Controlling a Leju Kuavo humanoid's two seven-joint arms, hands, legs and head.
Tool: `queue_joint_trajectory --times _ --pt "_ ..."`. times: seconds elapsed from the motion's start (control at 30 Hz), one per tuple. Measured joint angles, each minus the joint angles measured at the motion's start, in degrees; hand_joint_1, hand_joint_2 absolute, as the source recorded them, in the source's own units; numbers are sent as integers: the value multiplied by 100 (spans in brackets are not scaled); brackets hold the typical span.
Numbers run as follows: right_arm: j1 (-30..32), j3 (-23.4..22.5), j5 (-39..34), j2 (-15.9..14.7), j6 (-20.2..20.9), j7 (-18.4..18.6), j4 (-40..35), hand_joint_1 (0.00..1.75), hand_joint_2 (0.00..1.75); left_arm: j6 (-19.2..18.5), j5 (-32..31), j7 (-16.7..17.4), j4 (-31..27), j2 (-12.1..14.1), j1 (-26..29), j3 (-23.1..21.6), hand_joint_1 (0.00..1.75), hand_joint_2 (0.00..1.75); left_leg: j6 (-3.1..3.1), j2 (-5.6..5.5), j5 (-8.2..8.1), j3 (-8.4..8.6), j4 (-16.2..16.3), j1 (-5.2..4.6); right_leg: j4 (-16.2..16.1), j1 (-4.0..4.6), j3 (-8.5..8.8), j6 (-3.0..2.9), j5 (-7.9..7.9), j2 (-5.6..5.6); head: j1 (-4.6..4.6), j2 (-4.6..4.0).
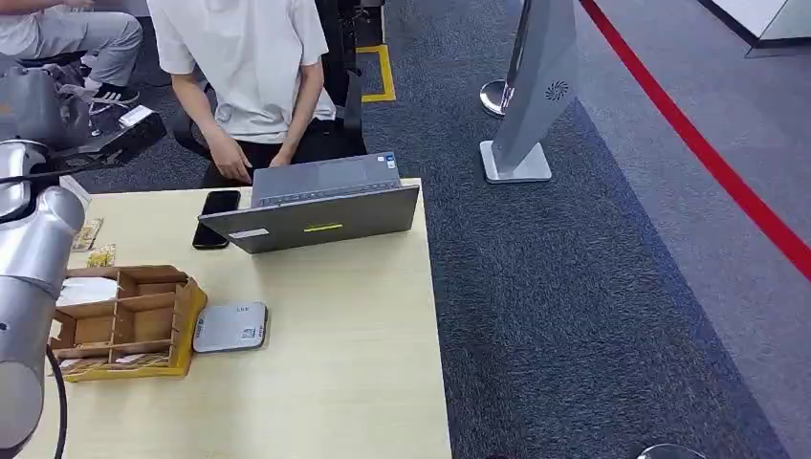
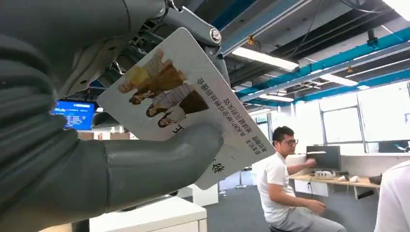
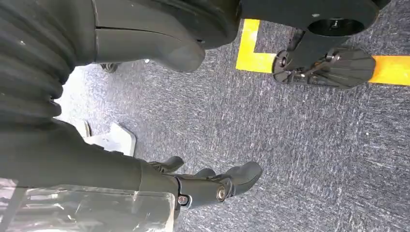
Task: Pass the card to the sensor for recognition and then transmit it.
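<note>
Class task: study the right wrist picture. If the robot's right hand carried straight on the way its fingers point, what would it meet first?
Most likely the carpeted floor. The right hand holds nothing, and no object lies beyond its fingers; depth is unclear.

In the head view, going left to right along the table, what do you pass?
Left arm → cardboard compartment box → grey sensor pad → grey laptop, farther back. The black phone overlaps the box and pad sideways, so it is left out.
</note>
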Motion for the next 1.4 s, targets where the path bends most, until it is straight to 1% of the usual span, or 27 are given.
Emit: queue_joint_trajectory --times 0.13,0.17,0.2,0.23,0.27,0.3,0.33,0.37,0.4,0.43,0.5,0.53,0.67,0.83,1.0,1.3,1.4 --pt "0 0 0 0 0 0 0 0 175 0 -7 0 0 0 -2 0 175 175 0 0 0 0 0 0 0 0 -1 0 0 0 2 0" --pt "3 -2 -67 0 -30 0 0 0 175 2 105 -120 -6 -13 56 -2 175 175 0 1 -1 1 0 -1 -3 -1 -1 0 0 1 4 0" --pt "15 -37 -241 0 -125 18 0 0 175 24 408 -441 -244 -66 323 -46 175 175 1 8 -3 11 -5 -14 -3 -13 11 0 0 11 24 0" --pt "47 -120 -467 0 -233 13 0 0 175 59 827 -918 -873 -70 948 -124 175 175 3 16 -10 44 -12 -29 -4 -28 28 1 -2 18 11 0" --pt "89 -198 -601 0 -275 -35 0 0 175 88 896 -1131 -1822 -85 1678 -294 175 175 8 28 -22 79 -28 -48 -8 -45 51 10 -16 36 4 0" --pt "156 -263 -634 -2 -295 -64 -2 0 175 144 797 -1057 -2691 -79 2437 -563 175 175 10 28 -34 84 -28 -52 -6 -51 62 21 -34 34 -51 0" --pt "210 -304 -640 -9 -313 -61 -2 0 175 164 763 -772 -3198 -81 2999 -872 175 175 14 10 -36 70 -22 -45 -7 -46 56 31 -43 18 -63 -2" --pt "241 -343 -673 -13 -319 -61 -2 0 175 171 802 -350 -3667 -79 3415 -1135 175 175 14 5 -35 42 -19 -43 -8 -45 38 31 -42 4 -13 -2" --pt "250 -375 -677 -18 -321 -59 -2 0 175 164 905 -49 -4067 -41 3713 -1327 175 175 14 10 -36 24 -16 -40 -7 -40 18 29 -37 11 17 0" --pt "263 -409 -680 -17 -323 -59 -2 0 175 151 1008 57 -4355 22 3882 -1443 175 175 14 16 -36 20 -16 -40 -8 -40 9 27 -35 17 17 0" --pt "292 -454 -686 -17 -328 -53 -2 0 175 105 1182 66 -4851 128 4081 -1642 175 175 14 8 -35 21 -15 -41 -8 -42 12 28 -36 6 2 0" --pt "297 -468 -686 -17 -328 -41 -2 0 175 90 1220 50 -4999 173 4135 -1714 175 175 15 0 -34 20 -15 -41 -8 -41 15 28 -36 -5 7 0" --pt "297 -516 -697 -17 -330 -42 -2 0 175 52 1301 -9 -5483 271 4318 -1921 175 175 15 0 -30 21 -15 -40 -7 -41 16 28 -35 -5 4 0" --pt "300 -568 -686 -20 -330 -42 -2 0 175 -15 1316 -63 -5748 319 4405 -2009 175 175 17 0 -27 22 -15 -40 -7 -41 17 28 -32 -4 0 0" --pt "301 -575 -689 -17 -330 -42 -2 0 175 -42 1318 -66 -5873 354 4447 -2074 175 175 18 1 -26 21 -15 -41 -7 -41 17 28 -32 -3 -2 0" --pt "302 -597 -697 -20 -330 -42 -2 0 175 -210 1355 -76 -5963 398 4569 -2083 175 175 18 0 -26 21 -15 -40 -7 -41 16 28 -32 -4 0 0" --pt "301 -612 -737 -17 -334 -42 -2 0 175 -381 1289 -6 -5984 420 4655 -2083 175 175 18 1 -27 22 -15 -41 -7 -41 18 28 -32 -3 0 0"
